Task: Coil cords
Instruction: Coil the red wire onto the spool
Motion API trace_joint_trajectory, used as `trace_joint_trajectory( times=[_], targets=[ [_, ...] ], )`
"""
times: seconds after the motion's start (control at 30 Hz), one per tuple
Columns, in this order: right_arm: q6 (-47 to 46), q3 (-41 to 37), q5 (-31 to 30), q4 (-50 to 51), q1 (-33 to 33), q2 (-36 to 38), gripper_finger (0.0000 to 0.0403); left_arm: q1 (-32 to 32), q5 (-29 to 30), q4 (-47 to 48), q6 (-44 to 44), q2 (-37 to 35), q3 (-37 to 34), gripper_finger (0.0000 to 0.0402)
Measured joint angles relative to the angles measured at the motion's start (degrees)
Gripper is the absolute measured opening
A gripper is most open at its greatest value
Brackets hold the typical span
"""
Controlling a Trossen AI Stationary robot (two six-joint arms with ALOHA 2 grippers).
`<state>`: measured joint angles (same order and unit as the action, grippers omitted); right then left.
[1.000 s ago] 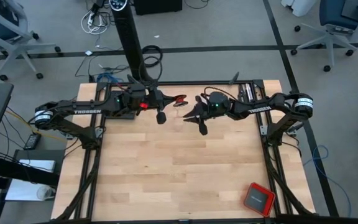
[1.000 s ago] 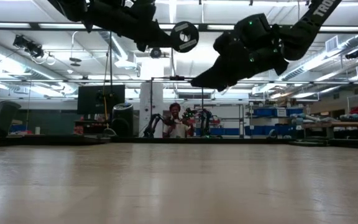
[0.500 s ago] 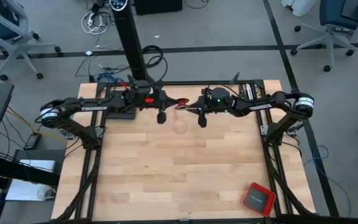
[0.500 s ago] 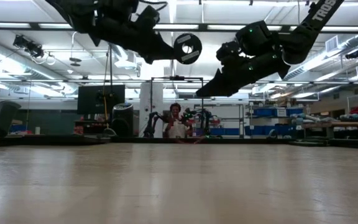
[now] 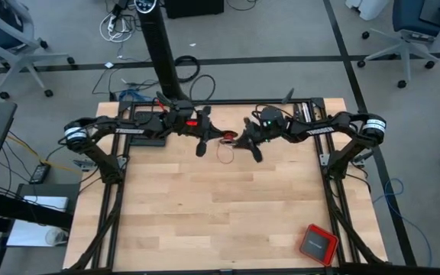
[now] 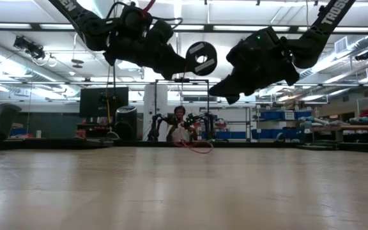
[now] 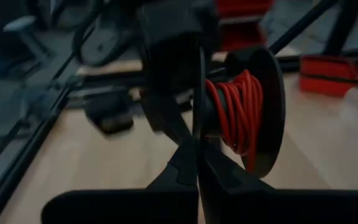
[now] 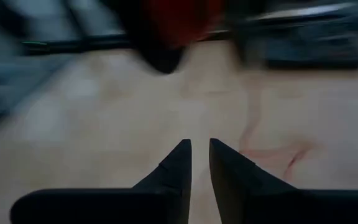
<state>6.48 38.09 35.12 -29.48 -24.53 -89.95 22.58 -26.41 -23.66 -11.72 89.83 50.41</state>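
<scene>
Both grippers now closer together over the table's [image 5: 205, 206] far edge, cord paying out.

Left gripper [image 7: 199, 163] clamped on a black spool [image 7: 263, 106] wound with the red cord [image 7: 235, 112]; right gripper [image 8: 200, 158], nearly closed and empty, just beside the spool; loose loop [image 6: 197, 147] lower than a second ago, under the spool.

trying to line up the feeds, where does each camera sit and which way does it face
High view: above the table, looking straight down; both dark arms, left gripper, right gripper, thin red cord, red square box.
Low view: table height, looking level into the room; both arms enter from above.
Left wrist view: on the left arm, looking past its fingers at a black spool wound with red cord.
Right wrist view: on the right arm, facing the wooden table.
Shared: high and low views both show the cord loop.
</scene>
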Motion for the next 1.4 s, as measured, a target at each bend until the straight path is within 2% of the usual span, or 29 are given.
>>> trace_joint_trajectory(
  times=[0.07,0.13,0.2,0.33,0.4,0.5,0.6,0.83,0.93,1.07,1.17,1.23,1.4],
  targets=[
    [-2.3,0.0,8.0,0.6,-1.1,0.0,0.0053,-0.1,-1.6,-2.1,0.7,0.5,0.0,0.0001],
    [-3.6,0.0,10.9,0.3,-2.0,0.0,0.0050,-0.2,-1.7,-4.9,2.5,0.6,0.0,0.0001],
    [-3.5,0.0,8.8,0.4,-2.5,0.0,0.0049,-0.2,-1.1,-6.7,4.3,0.5,0.0,0.0001],
    [-5.8,0.0,-7.7,1.1,-2.1,-0.1,0.0048,-0.2,1.1,-9.1,7.4,0.5,0.0,0.0001],
    [-5.3,0.0,-10.8,0.7,-1.5,-0.7,0.0053,-0.2,3.2,-9.1,7.4,0.5,0.0,0.0001],
    [-6.3,0.1,-8.3,-1.6,-1.1,-2.4,0.0064,-0.2,4.2,-10.1,8.0,0.5,-0.5,0.0001],
    [-8.2,0.1,-4.1,-3.2,-1.3,-4.5,0.0077,-0.5,2.6,-17.7,11.5,0.5,-2.7,0.0001],
    [-9.7,0.1,-2.7,-2.5,-2.4,-4.6,0.0107,-0.8,5.2,-32.9,17.1,0.2,-7.7,0.0001],
    [-12.8,1.2,-8.0,-2.6,-2.6,-4.3,0.0110,-0.2,8.1,-34.0,18.1,0.2,-7.7,0.0001],
    [-13.4,2.9,-21.4,-2.7,-2.8,-4.6,0.0107,0.3,10.9,-34.0,23.3,0.2,-7.7,0.0001],
    [-16.8,3.6,-24.3,-5.1,-3.1,-4.6,0.0103,0.7,12.4,-31.0,27.5,0.2,-7.7,0.0001],
    [-18.5,3.7,-21.6,-6.6,-3.2,-4.5,0.0101,1.1,12.7,-29.5,28.6,0.2,-7.7,0.0001],
    [-12.0,3.7,-0.6,-5.2,-2.9,-4.5,0.0098,2.1,11.4,-28.3,26.6,0.2,-7.7,0.0001]
  ],
)
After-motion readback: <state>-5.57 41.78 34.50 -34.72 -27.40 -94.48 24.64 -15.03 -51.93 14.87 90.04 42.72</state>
